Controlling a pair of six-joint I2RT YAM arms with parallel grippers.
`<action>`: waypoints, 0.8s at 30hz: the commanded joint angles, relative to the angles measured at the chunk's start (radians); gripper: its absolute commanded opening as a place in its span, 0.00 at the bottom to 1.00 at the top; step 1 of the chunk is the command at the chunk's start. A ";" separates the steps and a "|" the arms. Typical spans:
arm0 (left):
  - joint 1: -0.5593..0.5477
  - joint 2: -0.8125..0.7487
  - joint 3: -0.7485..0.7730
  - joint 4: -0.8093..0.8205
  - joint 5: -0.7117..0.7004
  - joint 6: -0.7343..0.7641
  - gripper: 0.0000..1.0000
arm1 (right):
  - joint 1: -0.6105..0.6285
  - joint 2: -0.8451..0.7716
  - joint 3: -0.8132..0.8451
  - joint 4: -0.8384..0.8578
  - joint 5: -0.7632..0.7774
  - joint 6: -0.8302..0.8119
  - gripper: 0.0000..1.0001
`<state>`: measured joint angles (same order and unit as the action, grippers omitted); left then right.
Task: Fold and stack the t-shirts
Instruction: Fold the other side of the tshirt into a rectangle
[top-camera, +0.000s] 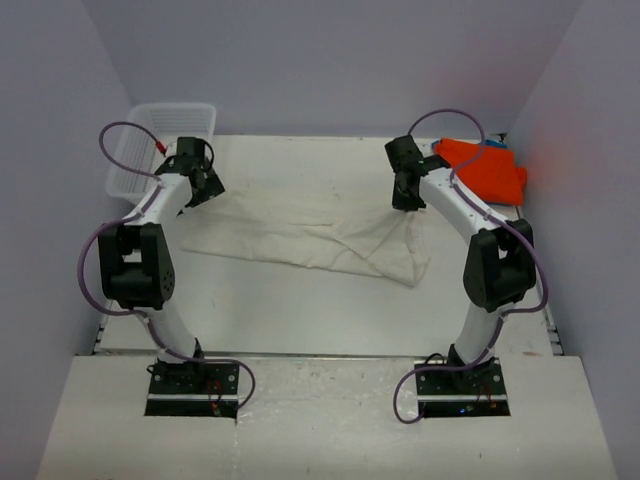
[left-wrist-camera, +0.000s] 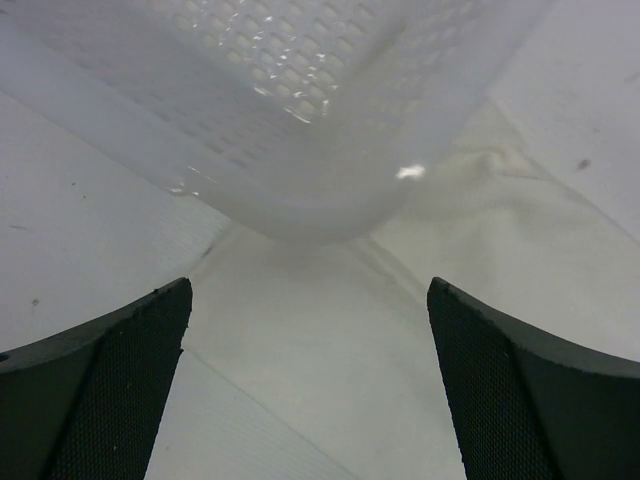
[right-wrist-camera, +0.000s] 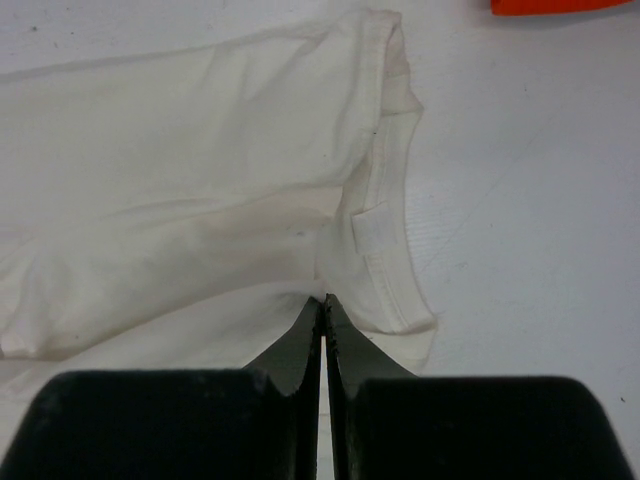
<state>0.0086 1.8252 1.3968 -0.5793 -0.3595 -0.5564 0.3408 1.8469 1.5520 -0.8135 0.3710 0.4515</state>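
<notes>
Top external view: the table (top-camera: 300, 310) carries the cream t-shirt (top-camera: 310, 235), spread rumpled and partly folded across the middle, between the two arms. The white mesh basket (top-camera: 130, 165) stands at the far left corner, with only its own mesh floor and walls in sight. The orange t-shirt (top-camera: 490, 170) lies in a heap on the table at the far right, outside the basket, with a blue edge (top-camera: 497, 143) peeking out at its far side.

The left gripper (top-camera: 205, 190) hangs released, jaws wide apart, over the cream shirt's far left edge, just beside the basket's near corner. The right gripper (right-wrist-camera: 322, 300) is clenched on the cream shirt beside the collar, where the folds gather toward its tips.
</notes>
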 joint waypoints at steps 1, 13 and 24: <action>-0.061 -0.124 0.002 0.072 -0.058 0.015 1.00 | -0.003 0.009 0.045 0.017 -0.004 -0.013 0.00; -0.185 -0.181 -0.104 0.082 0.074 0.039 0.99 | -0.022 0.116 0.141 0.001 -0.021 -0.022 0.00; -0.199 -0.205 -0.150 0.119 0.171 0.082 0.98 | -0.045 0.290 0.573 -0.107 -0.076 -0.088 0.70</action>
<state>-0.1787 1.6638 1.2457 -0.5110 -0.2283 -0.5179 0.2985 2.1864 2.0312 -0.8543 0.3206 0.3882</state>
